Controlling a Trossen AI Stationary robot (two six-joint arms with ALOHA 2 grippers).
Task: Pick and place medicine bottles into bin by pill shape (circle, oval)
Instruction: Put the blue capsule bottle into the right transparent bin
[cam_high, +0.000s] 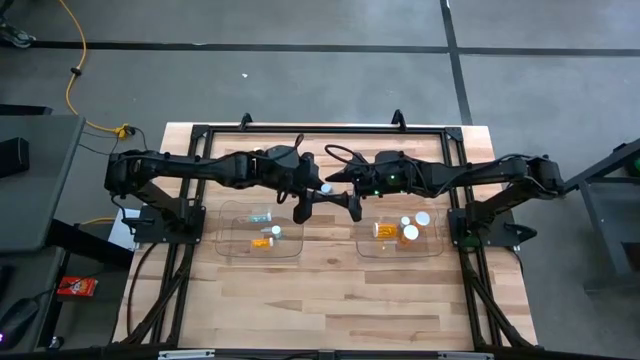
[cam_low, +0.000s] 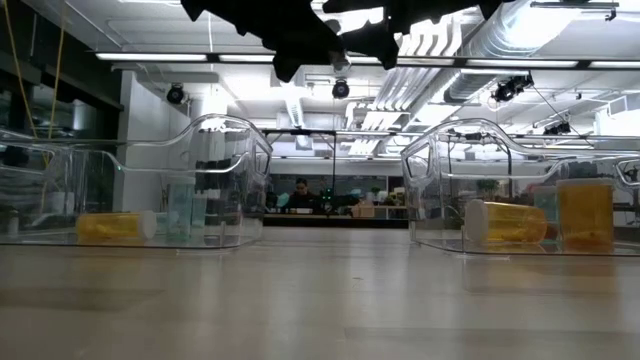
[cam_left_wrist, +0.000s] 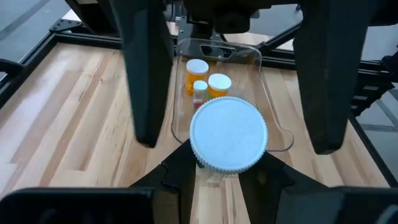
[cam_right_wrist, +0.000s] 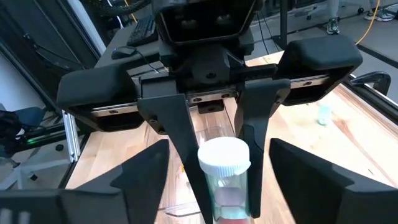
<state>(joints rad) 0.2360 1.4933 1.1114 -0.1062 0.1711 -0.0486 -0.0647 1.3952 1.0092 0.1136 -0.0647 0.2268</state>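
The left pincer (cam_left_wrist: 228, 182) pinches a pale bottle (cam_left_wrist: 228, 134) under its white cap, held in the air above mid-desk between the two bins. The right pincer (cam_right_wrist: 217, 169) is spread on either side of it. For a clean handover, the right should probably close squarely on the body before the left lets go, then carry it to the matching bin (cam_high: 432, 250).

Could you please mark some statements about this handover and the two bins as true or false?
1. The left tool grips a white-capped bottle. True.
2. The right tool is shut on it. False: its fingers stand open either side.
3. The left bin and the right bin both hold other bottles. True.
4. The gripped bottle rests inside a bin. False: it is held up between the bins.
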